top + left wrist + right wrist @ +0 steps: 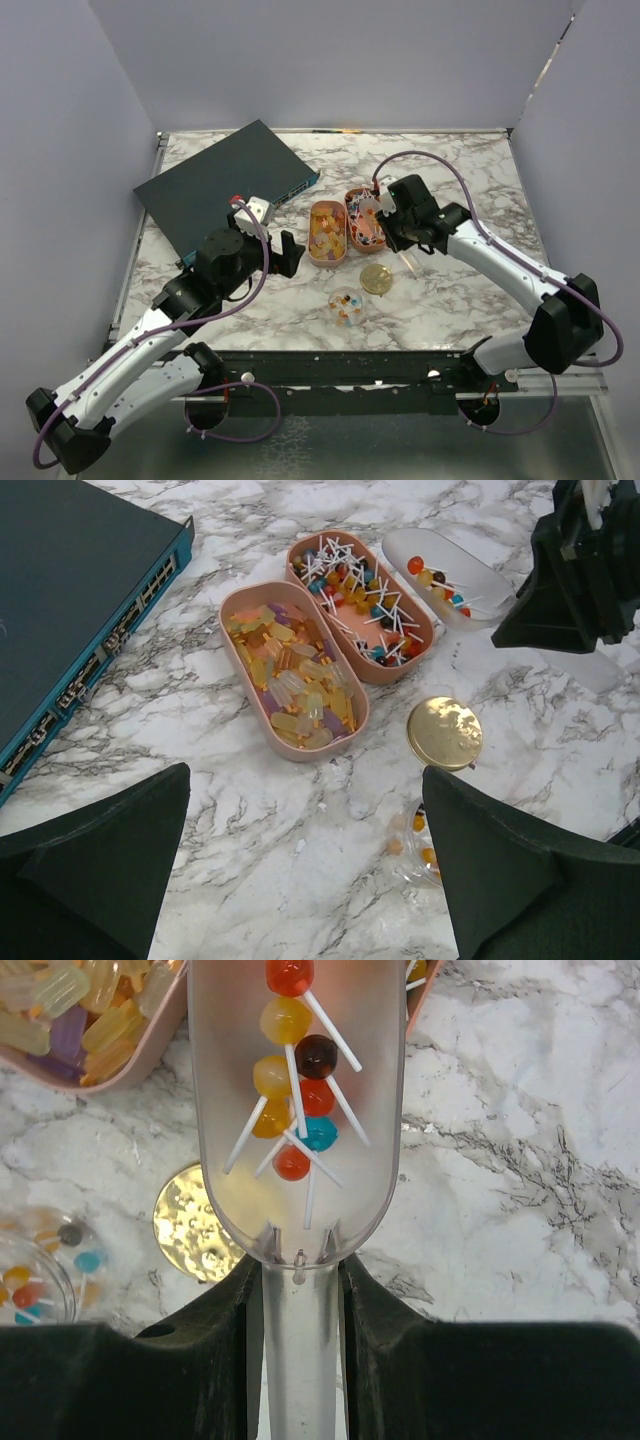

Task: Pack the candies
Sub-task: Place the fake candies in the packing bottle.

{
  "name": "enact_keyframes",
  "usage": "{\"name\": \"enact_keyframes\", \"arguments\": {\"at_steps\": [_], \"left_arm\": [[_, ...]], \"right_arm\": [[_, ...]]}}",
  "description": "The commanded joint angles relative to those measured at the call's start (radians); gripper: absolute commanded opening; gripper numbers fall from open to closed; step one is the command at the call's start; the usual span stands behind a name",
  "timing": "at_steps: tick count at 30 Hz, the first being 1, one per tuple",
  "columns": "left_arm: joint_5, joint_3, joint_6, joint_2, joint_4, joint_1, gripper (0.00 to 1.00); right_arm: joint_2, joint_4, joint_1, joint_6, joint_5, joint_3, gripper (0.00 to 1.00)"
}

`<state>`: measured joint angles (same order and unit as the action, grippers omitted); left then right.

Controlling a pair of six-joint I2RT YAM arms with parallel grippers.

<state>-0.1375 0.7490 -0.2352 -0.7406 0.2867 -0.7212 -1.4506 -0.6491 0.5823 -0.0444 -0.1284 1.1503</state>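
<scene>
Orange-yellow candies (295, 675) fill the left peach tray (300, 752). Mixed small ball candies on white sticks (355, 590) fill the right peach tray (385, 675). My right gripper (300, 1280) is shut on the handle of a clear scoop (215, 1110) that carries several stick candies (290, 1070), held just above the right tray's near end (356, 192). A small clear jar (346, 305) holding a few candies stands near the front, with the gold lid (376, 278) beside it. My left gripper (300, 880) is open and empty, high over the marble left of the jar (420, 845).
A dark blue network switch (225, 185) lies at the back left, close to my left arm, and shows in the left wrist view (70, 600). The gold lid (190, 1225) and the jar (35, 1280) lie below and left of the scoop. Grey walls enclose the marble table.
</scene>
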Motion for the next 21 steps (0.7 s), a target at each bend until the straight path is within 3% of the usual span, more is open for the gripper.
{"name": "enact_keyframes", "arguments": {"at_steps": [1,6,21], "left_arm": [[0.048,-0.007,-0.019,-0.006,-0.007,0.003,0.99],[0.097,0.001,-0.068,-0.022,-0.038,0.003,0.99],[0.208,0.041,-0.130,-0.118,-0.044,0.004,0.99]], "right_arm": [[0.098,0.018,0.027,-0.112,0.116,-0.055,0.01],[0.175,0.008,0.084,-0.210,0.194,-0.085,0.01],[0.264,-0.026,0.295,-0.376,0.227,-0.094,0.00]]}}
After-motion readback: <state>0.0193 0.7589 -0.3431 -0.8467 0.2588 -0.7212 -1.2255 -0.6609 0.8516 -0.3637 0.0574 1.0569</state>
